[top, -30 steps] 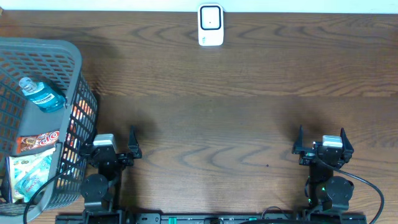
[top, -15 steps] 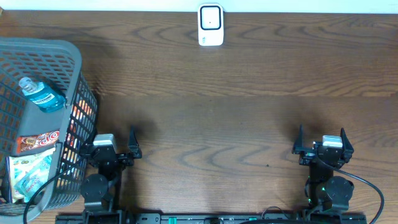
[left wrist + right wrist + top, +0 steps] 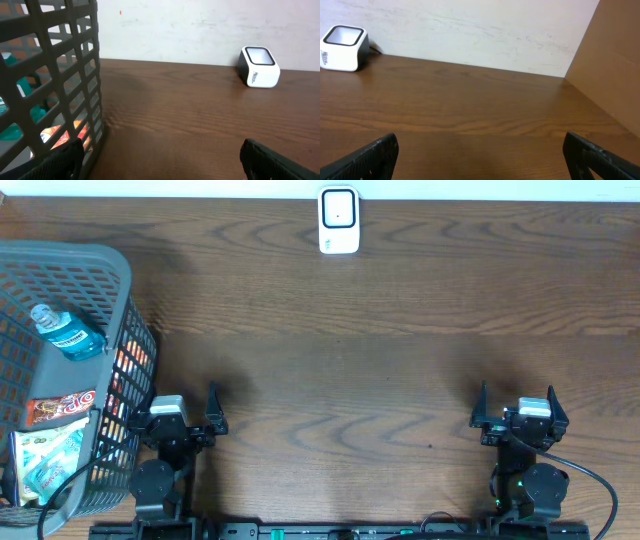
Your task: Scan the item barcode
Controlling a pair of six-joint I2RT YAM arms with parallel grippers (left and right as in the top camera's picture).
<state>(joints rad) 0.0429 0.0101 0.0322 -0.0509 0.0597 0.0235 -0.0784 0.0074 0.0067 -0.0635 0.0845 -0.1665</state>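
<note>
Both arms sit at the near edge of the counter [image 3: 350,360]. The left gripper [image 3: 182,412] and the right gripper [image 3: 517,408] are spread wide and hold nothing. The goods to scan lie in the grey basket [image 3: 60,250] at the left: a bottle [image 3: 68,335] of blue liquid on top, a snack bar [image 3: 62,406] below it and a pale bag [image 3: 45,460] nearest the arms. The white scanner [image 3: 339,220] stands at the far edge, well apart from the basket, with bare wood between.

The main risk is the basket itself. The left gripper sits just beside its lattice wall, so a low reach could snag a finger in the openings and drag or tip it. The bottle looks smooth and round and may slip or turn in a shallow pinch. The flat wrappers give little to grab. Any item could also reach the scanner with its barcode facing away.
</note>
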